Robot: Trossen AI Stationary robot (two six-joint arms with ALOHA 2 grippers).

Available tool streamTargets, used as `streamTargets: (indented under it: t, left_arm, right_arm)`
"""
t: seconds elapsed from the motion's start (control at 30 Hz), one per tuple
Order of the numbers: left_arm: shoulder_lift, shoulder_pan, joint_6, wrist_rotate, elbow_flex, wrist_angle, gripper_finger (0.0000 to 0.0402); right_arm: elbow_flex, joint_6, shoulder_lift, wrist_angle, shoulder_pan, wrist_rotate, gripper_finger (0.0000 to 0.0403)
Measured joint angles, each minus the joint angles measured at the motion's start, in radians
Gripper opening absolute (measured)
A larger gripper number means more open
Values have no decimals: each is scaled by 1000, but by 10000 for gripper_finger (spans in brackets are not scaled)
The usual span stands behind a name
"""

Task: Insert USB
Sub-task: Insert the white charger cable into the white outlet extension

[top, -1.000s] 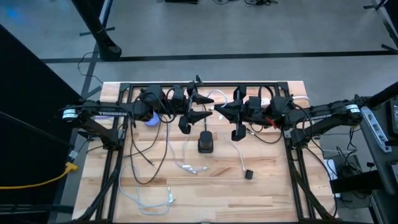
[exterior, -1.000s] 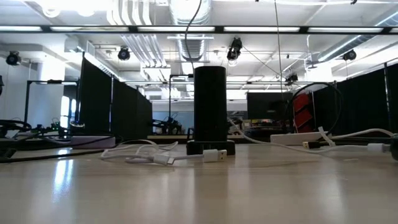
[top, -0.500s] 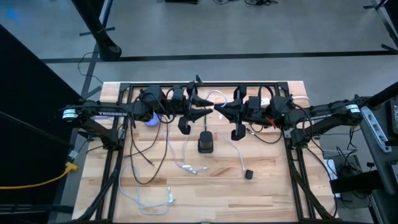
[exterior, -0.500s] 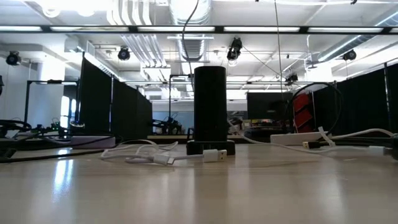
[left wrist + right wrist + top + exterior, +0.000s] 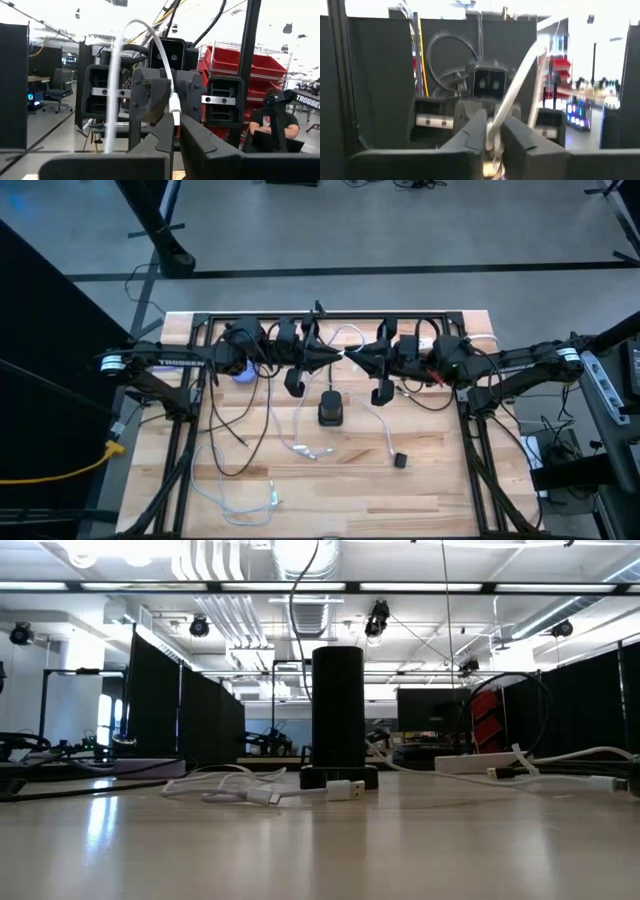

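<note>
Fingers of left gripper (image 5: 176,131) pinching white cable (image 5: 167,75); right gripper (image 5: 492,136) facing it, clamping cable too. Risking slip, plug twisting between loosening fingers.

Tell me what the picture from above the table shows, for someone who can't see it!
Two dark robot arms meet tip to tip above a light wooden table, the left pincer and right pincer both pinching one thin white cable. Below them stand a black upright charging dock, a loose white USB cable and a small black cube-shaped plug.
</note>
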Motion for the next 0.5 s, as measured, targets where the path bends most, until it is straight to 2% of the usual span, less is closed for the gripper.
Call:
streamTargets:
  t: [0.1,0.27,0.5]
  left_arm:
    - [-2,3,-36,0,0,-39,3]
    - [-4,22,-123,5,0,-180,3]
    - [-10,63,-125,106,0,-376,3]
  right_arm:
    - [23,113,0,-132,-6,6,97]
    - [128,256,-4,-474,-7,27,169]
    - [244,426,1,-795,11,19,200]
